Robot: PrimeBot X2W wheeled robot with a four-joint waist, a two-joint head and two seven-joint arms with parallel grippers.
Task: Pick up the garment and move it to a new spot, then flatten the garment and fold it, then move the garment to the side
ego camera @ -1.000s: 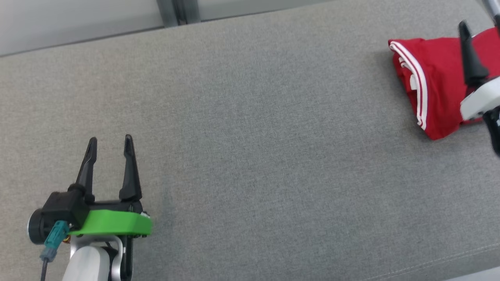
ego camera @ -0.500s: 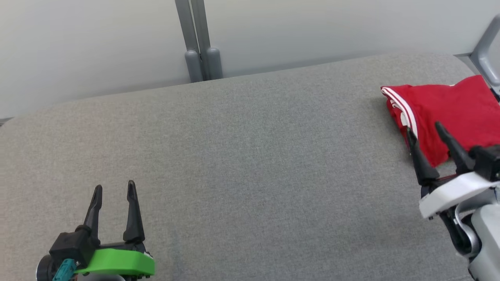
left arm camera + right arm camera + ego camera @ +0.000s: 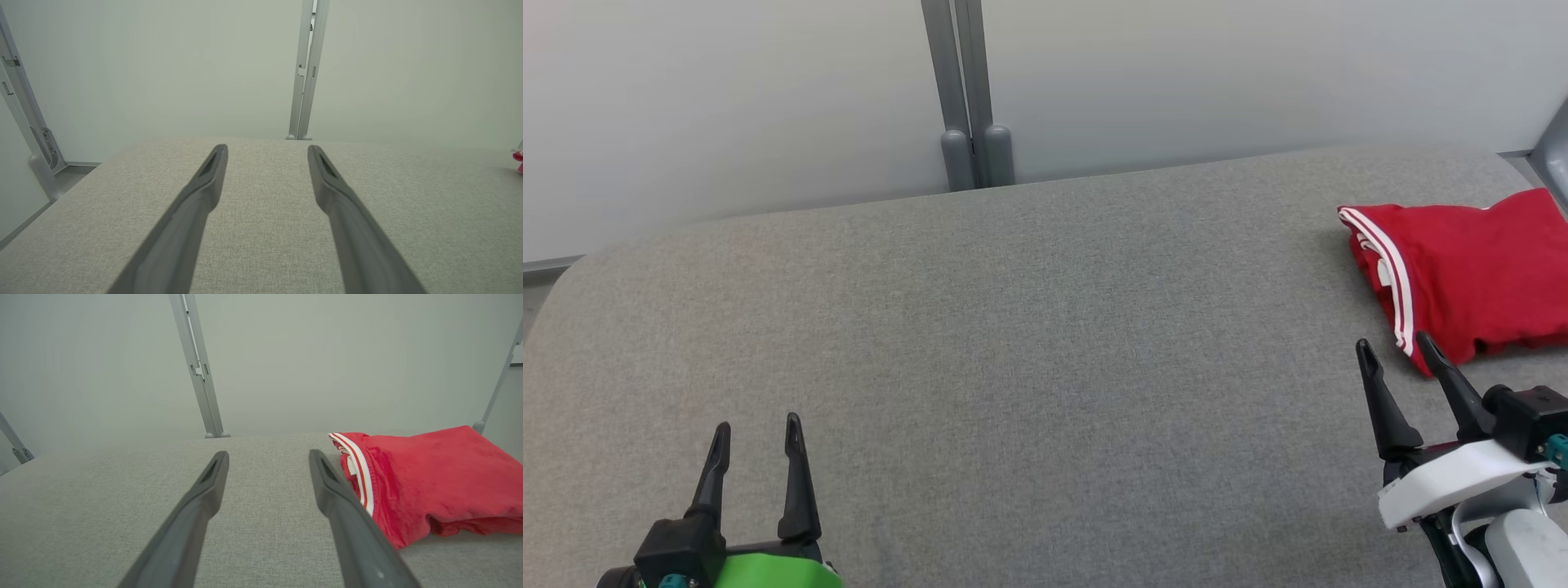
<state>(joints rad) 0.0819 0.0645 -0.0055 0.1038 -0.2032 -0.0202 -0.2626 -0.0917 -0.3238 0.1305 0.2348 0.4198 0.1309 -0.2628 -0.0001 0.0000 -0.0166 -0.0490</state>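
Garment [image 3: 1470,269], one, red with white stripes, lies folded at the right end of the grey desk [image 3: 1045,327]; two hands, both spread wide and empty; right hand [image 3: 1392,343] just beside the garment's near corner; left hand [image 3: 757,426] well apart from it; two grey posts [image 3: 968,90] stand behind the desk, left of the garment.

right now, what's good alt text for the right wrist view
A folded red garment with white-striped trim lies on a grey fabric surface, just right of the right gripper, whose open jaws hold nothing. A pale wall and a grey metal post stand behind.
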